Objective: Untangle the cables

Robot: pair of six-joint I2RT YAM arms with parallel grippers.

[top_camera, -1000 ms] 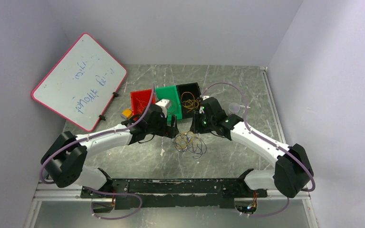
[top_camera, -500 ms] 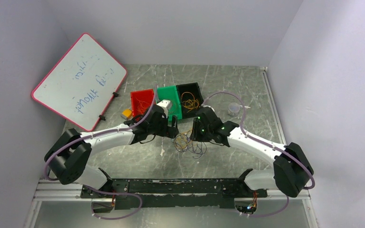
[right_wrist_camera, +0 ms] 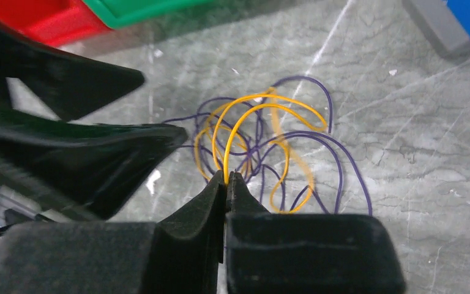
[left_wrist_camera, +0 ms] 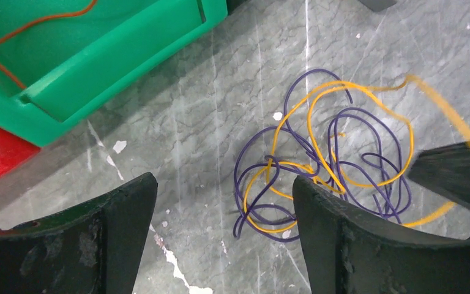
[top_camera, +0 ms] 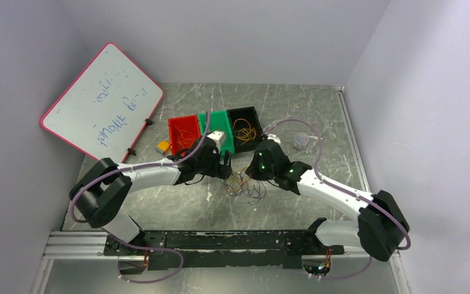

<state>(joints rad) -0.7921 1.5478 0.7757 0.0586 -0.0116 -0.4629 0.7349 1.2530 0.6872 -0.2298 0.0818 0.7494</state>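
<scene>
A tangle of cables (top_camera: 245,185) lies on the marble table between my two grippers. It is made of a yellow cable (right_wrist_camera: 245,116) and a dark purple cable (right_wrist_camera: 336,159) looped through each other. My right gripper (right_wrist_camera: 227,177) is shut on a strand of the yellow cable and pinches it at the very fingertips. From the left, my left gripper (left_wrist_camera: 223,180) hangs open just above the table. The purple cable (left_wrist_camera: 263,184) and yellow cable (left_wrist_camera: 343,131) reach in beside its right finger. Nothing is held between its fingers.
Red bin (top_camera: 182,131), green bin (top_camera: 217,122) and black bin (top_camera: 245,122) stand in a row just behind the tangle. The green bin (left_wrist_camera: 98,55) holds an orange cable (left_wrist_camera: 30,27). A whiteboard (top_camera: 104,104) leans at the back left. A small clear cup (top_camera: 300,141) sits at the right.
My right gripper has come down onto the tangle and shut on the yellow cable. The left arm has moved in toward the tangle, its jaws slightly narrower.
</scene>
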